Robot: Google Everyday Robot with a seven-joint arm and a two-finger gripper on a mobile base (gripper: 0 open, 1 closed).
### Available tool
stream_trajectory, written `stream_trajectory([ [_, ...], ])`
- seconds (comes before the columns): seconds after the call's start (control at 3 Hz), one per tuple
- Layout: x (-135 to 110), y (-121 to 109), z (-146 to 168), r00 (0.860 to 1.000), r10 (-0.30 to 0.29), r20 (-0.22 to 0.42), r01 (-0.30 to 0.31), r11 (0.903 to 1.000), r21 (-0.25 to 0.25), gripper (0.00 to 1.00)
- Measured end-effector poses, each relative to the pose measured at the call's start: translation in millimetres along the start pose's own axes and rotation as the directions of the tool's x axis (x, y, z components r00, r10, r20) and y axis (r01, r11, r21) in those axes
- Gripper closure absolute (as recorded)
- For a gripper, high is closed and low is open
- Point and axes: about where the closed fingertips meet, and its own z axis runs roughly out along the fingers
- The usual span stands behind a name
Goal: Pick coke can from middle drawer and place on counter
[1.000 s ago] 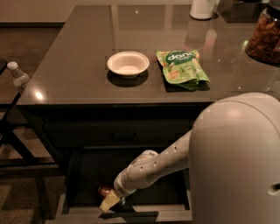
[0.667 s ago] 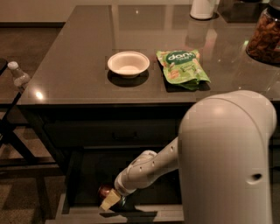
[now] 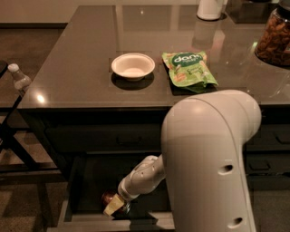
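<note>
The middle drawer [image 3: 72,217] stands pulled out below the counter [image 3: 77,68], its inside dark. The coke can [image 3: 108,197] shows as a small reddish shape near the drawer's front left, mostly hidden. My gripper [image 3: 115,206] reaches down into the drawer and sits right against the can, on its right side. The white forearm [image 3: 142,176] runs from the gripper up to the big white arm housing [image 3: 210,158], which hides the drawer's right part.
On the counter sit a white bowl [image 3: 132,65], a green snack bag [image 3: 188,70], a white container [image 3: 209,9] at the back and a jar of nuts [image 3: 274,38] at the right. A clear bottle [image 3: 19,78] stands on a dark stand at the left.
The large white arm housing has swung further left and fills more of the view. The gripper stays low in the drawer beside the can.
</note>
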Motion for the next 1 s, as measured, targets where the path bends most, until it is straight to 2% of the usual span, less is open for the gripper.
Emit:
stream_trajectory([
  [1.0, 11, -12, 22, 0.999, 0.0, -0.042, 0.001, 0.9998, 0.022, 0.0],
])
